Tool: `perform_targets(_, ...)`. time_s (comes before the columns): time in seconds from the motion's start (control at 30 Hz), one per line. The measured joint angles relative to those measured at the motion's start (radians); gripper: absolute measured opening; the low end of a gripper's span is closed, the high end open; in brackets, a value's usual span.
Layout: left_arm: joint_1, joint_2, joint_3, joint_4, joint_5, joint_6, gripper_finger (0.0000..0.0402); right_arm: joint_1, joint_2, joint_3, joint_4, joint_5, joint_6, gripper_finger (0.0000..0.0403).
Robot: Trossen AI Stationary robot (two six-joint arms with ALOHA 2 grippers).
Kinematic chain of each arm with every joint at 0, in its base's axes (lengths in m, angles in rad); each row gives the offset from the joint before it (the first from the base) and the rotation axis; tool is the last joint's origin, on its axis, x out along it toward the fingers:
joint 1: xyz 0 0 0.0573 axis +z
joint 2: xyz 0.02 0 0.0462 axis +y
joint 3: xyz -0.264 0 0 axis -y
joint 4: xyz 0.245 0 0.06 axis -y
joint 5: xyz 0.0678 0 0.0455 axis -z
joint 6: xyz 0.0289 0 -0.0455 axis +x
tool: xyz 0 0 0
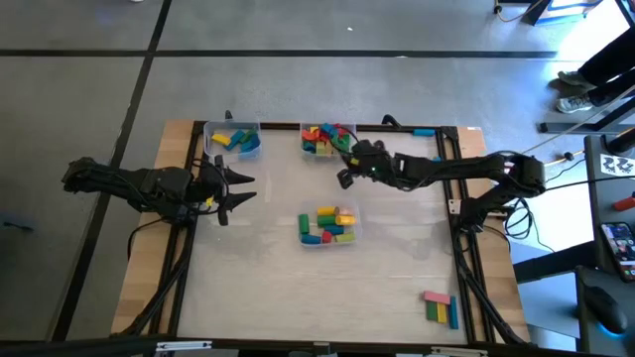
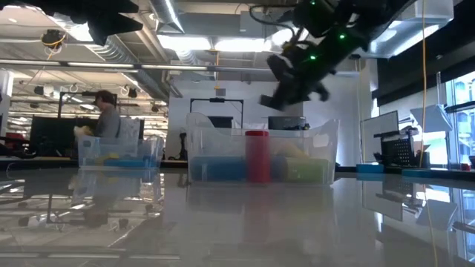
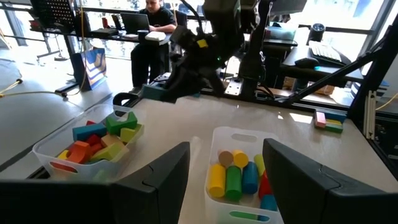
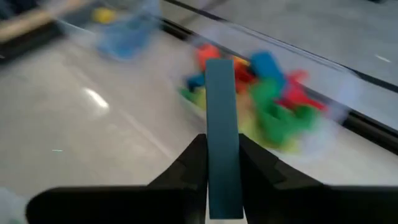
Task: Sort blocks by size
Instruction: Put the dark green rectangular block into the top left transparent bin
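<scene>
Clamped in your right gripper (image 4: 222, 163), a long teal block (image 4: 222, 134) hangs above the counter (image 1: 397, 258), just short of the tub of mixed blocks (image 1: 323, 139) ahead. Your left gripper (image 1: 241, 188) waits spread wide. No writing is readable.

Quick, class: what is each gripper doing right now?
Left gripper: open, holding nothing.
Right gripper: shut on a long blue block, near the tub at the table's back.
</scene>
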State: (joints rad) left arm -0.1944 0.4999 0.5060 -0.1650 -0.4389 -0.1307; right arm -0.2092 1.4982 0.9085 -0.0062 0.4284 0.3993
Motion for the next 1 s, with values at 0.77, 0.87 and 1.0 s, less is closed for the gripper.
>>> perform_targets(0.77,-0.001,-0.008,-0.001,-0.036,0.001,0.008,0.0198,-0.001,0.474,0.434,0.353,-0.214,-0.255,0.0068)
perform_targets(0.87,-0.002,-0.009,-0.001,-0.04,0.001,0.008,0.0198,-0.001,0.527,0.506,0.35,-0.215,-0.256,0.0068)
perform_targets(1.0,-0.002,-0.009,-0.001,-0.033,0.001,0.021,0.0198,-0.003,0.61,0.609,0.354,-0.221,-0.274,0.0068)
